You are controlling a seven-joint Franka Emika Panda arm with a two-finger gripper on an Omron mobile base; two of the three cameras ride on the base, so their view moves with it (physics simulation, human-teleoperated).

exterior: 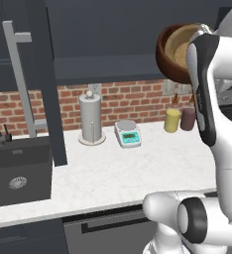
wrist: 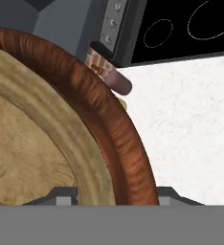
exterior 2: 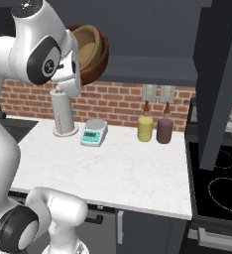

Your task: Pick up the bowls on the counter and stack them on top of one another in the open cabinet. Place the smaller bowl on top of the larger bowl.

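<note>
Gripper (wrist: pixel 111 198) clamps the larger bowl (exterior: pixel 163 54), the smaller bowl (wrist: pixel 32 143) nested inside, high above the counter (exterior: pixel 138 168) by the open cabinet (exterior: pixel 113 69).

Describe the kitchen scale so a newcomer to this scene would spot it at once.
Start at the brick wall behind the white marble counter. Along that wall stand a tall grey paper towel holder, then two squat bottles, one yellow and one dark maroon. The scale sits between holder and bottles: low, flat and white, with a round silver platform and a green display, the only flat item there.
</note>
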